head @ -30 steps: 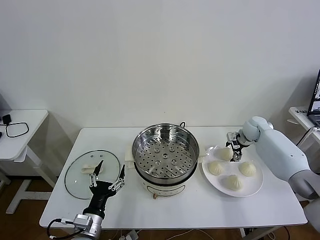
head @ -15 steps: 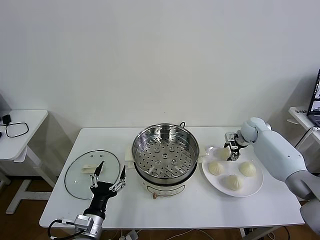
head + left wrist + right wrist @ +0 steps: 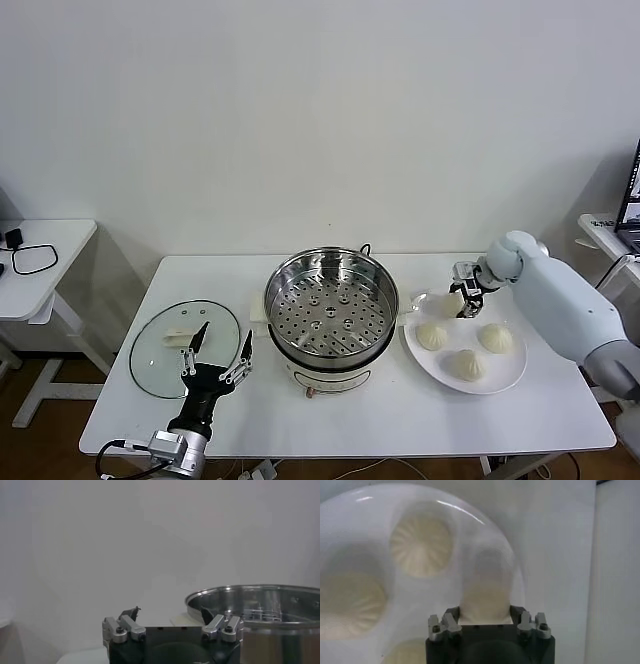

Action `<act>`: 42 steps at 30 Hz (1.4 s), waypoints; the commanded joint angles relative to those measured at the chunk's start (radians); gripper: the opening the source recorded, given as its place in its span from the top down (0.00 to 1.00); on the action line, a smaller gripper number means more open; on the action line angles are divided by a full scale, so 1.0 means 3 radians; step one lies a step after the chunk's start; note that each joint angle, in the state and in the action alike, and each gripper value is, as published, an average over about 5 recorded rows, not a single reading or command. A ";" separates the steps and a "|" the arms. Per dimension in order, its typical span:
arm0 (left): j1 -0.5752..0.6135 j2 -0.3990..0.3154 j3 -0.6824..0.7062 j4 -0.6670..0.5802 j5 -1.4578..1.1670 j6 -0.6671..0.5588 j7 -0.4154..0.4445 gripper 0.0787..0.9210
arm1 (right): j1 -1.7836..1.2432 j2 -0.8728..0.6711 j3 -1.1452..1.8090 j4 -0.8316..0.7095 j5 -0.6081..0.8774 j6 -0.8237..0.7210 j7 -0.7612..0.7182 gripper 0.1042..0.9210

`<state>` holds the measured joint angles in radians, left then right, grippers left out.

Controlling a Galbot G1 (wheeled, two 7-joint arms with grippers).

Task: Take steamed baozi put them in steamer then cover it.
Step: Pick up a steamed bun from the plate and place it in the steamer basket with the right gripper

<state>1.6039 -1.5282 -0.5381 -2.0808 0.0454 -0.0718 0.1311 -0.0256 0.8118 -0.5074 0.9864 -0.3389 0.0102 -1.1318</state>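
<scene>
Change: since the earlier frame the right hand (image 3: 458,300) has clenched on one steamed baozi (image 3: 446,302) and raised it off the plate (image 3: 505,375); the left hand has not shifted
Right hand: grasping that bun just above the plate's far left rim, toward the bench's far right edge; the wrist view shows the held bun (image 3: 486,597) pinched between the two fingers (image 3: 451,616)
Other buns: three steamed baozi lie on the plate, one at (image 3: 432,335), one at (image 3: 495,338), one at (image 3: 466,365)
Steamer: the steamer (image 3: 330,305) stands mid-bench on its white base, its perforated tray bare, just left of the plate
Left hand: the left hand (image 3: 215,362) hovers released, fingers spread, near the bench's front left edge, between lid and steamer
Lid: the glass lid (image 3: 170,355) lies flat on the bench (image 3: 400,410) at the left side
</scene>
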 commanded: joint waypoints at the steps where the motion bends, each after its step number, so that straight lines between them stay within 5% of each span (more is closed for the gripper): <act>1: 0.0003 0.0004 0.0006 -0.0011 0.0003 0.0006 -0.0005 0.12 | 0.0449 -0.0528 -0.0491 0.0709 0.0628 0.0061 -0.0118 0.29; 8: 0.0016 0.0018 -0.0005 -0.0051 0.0005 0.0028 -0.0018 0.12 | 0.1622 -0.0691 -0.1356 0.1403 0.1044 0.0898 -0.0482 0.29; 18: 0.0041 0.0043 -0.0104 -0.0062 -0.0002 0.0056 0.0001 0.12 | 0.2701 0.0043 -0.2204 0.1851 0.1132 0.1318 -0.0581 0.29; 29: 0.0028 0.0063 -0.0208 -0.0038 -0.0041 0.0075 0.0047 0.12 | 0.2530 0.0894 -0.2421 0.1479 0.0678 0.1812 -0.0158 0.29; 42: 0.0005 0.0094 -0.0328 -0.0005 -0.0056 0.0096 0.0071 0.12 | 0.1782 0.1171 -0.2253 0.0887 -0.0105 0.2115 0.0170 0.29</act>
<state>1.6057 -1.5009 -0.6285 -2.0823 0.0297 -0.0438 0.1519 0.5710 1.1052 -1.1708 1.3192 -0.2719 0.5889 -1.1246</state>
